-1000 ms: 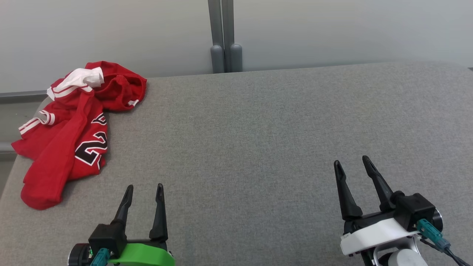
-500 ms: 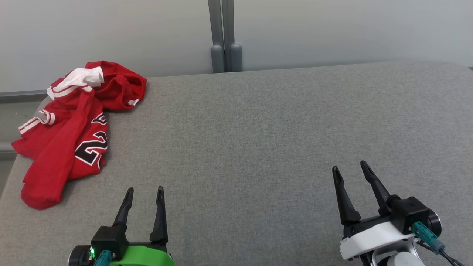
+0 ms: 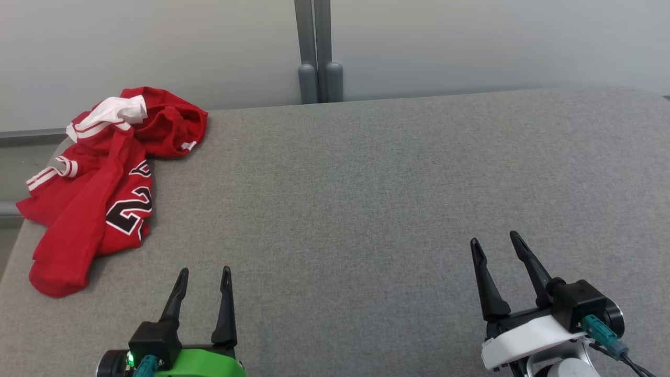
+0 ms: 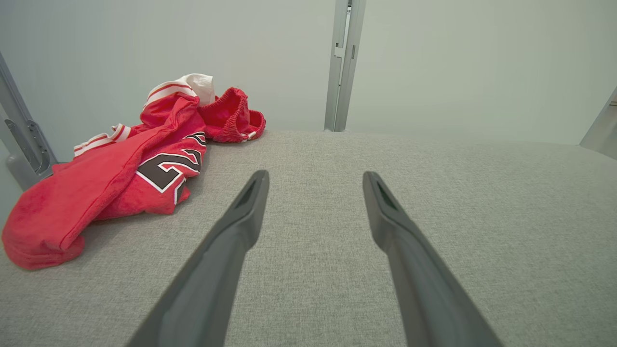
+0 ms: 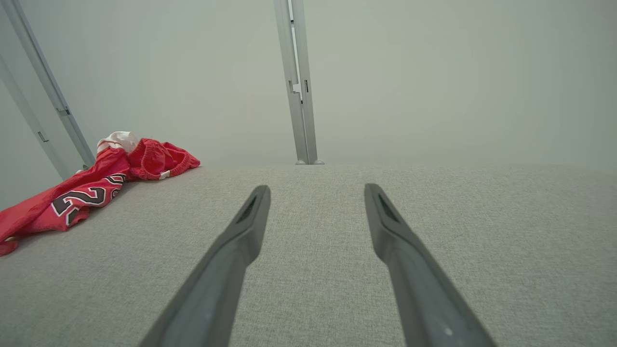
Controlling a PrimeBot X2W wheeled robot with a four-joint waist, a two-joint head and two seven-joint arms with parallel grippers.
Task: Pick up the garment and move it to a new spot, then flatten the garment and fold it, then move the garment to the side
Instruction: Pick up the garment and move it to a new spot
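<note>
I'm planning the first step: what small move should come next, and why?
Probably reach the left tool forward and leftward toward the red garment: it lies crumpled at the far-left corner of the grey surface, and the left tool is open and nearer than the right tool.

red cloth garment (image 3: 99, 183), matt woven table (image 3: 366, 183)

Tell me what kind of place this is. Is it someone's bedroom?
Probably not a bedroom; more likely a robot test room or lab. A red garment lies crumpled at the corner of a plain grey cloth-covered bench, and behind it stand bare pale wall panels joined by a metal post.
</note>
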